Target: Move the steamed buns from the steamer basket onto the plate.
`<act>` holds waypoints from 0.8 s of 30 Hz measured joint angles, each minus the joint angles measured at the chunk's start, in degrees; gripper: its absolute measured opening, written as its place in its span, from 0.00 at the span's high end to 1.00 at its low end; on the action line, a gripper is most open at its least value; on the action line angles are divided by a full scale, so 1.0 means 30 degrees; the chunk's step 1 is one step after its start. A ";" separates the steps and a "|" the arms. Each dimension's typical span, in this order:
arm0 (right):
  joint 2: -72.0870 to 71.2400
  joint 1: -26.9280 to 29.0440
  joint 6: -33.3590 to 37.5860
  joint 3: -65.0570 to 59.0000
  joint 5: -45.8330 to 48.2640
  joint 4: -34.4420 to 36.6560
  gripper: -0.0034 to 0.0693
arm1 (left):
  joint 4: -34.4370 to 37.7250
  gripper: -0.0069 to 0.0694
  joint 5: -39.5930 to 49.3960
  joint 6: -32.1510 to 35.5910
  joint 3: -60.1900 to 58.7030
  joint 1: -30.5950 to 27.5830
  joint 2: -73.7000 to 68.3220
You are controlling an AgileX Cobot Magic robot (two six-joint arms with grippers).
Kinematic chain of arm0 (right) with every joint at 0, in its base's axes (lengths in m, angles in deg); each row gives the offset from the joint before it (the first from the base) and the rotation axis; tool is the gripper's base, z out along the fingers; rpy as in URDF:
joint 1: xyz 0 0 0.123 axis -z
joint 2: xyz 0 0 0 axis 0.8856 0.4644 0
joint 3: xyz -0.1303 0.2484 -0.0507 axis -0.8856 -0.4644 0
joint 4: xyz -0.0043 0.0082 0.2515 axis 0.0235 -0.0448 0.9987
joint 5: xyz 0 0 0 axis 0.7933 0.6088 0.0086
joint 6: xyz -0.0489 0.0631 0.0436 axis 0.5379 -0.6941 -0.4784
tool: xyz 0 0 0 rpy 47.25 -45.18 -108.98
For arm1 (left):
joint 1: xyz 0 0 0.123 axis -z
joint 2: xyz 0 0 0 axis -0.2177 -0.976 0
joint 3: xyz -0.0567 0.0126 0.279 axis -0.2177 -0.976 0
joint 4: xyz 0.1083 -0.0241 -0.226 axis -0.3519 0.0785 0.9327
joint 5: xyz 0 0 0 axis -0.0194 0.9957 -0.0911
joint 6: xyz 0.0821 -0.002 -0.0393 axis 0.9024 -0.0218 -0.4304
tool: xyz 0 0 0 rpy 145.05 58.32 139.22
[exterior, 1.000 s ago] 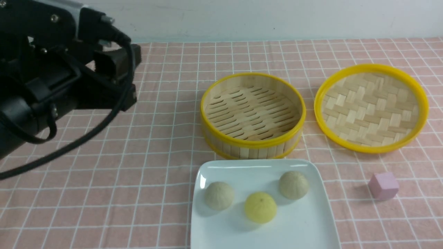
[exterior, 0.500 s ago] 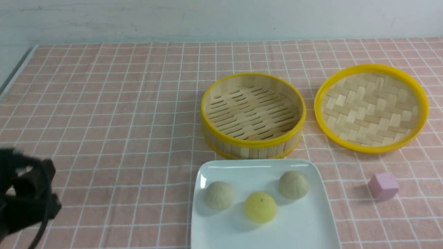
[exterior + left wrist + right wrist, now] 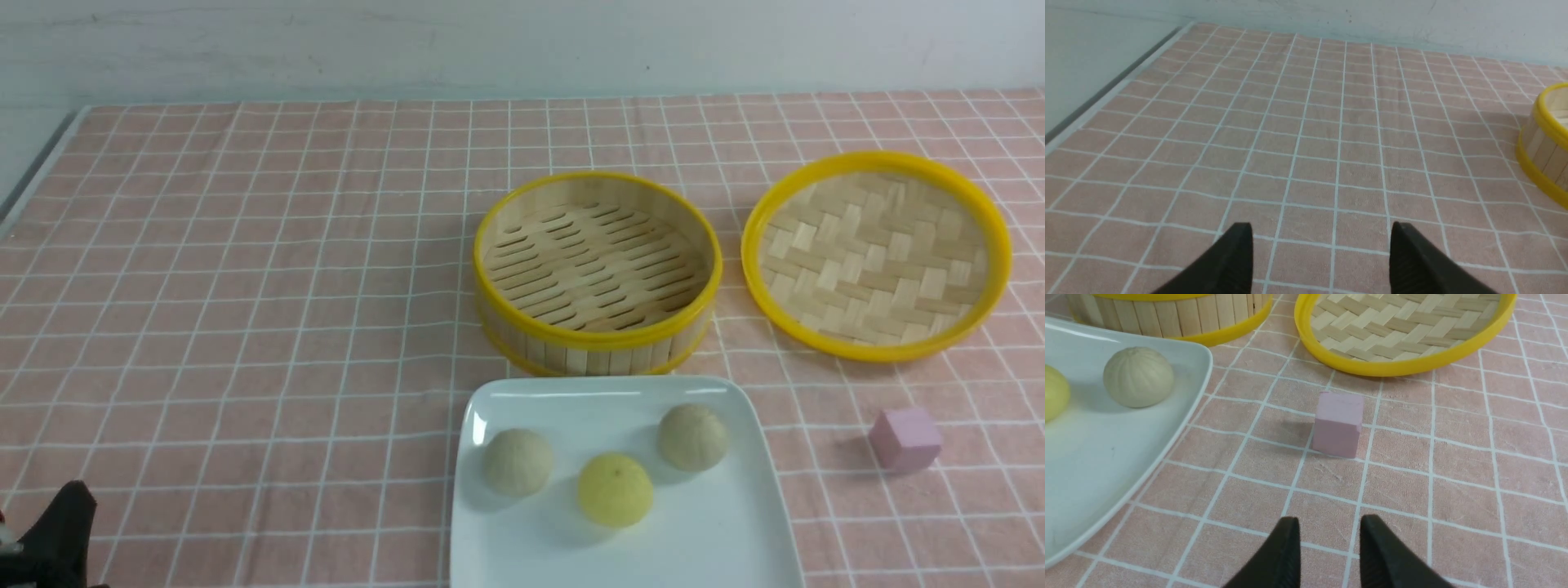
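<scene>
Wrist views alone show left tool spread, right tool narrowly parted, empty.

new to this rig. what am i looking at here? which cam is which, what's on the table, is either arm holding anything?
It is a two-armed robot at a table covered with a pink checked cloth.

The wide picture is taken from between the arms, looking forward. The other two come from cameras on each wrist, looking out past that arm's black jaws.

On the cloth: a white plate carrying three steamed buns, two beige and one yellow. Behind it stands the steamer basket, with nothing in it. To its right lies the basket's woven lid, and nearer the camera a pink cube.

Neither arm holds anything. The left gripper has its jaws wide apart over bare cloth. The right gripper has its jaws narrowly apart, pointing toward the cube without touching it.
</scene>
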 joint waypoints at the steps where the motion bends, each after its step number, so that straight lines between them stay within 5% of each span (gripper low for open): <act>1: 0.0000 0.0000 0.0000 0.0000 0.0000 0.0000 0.63 | 0.0000 0.31 -0.0017 0.0000 0.0000 0.0000 0.0045; 24: 0.0000 0.0000 0.0000 0.0000 0.0000 -0.0019 0.63 | -0.0021 0.31 0.0154 0.0956 0.1775 0.0000 0.1131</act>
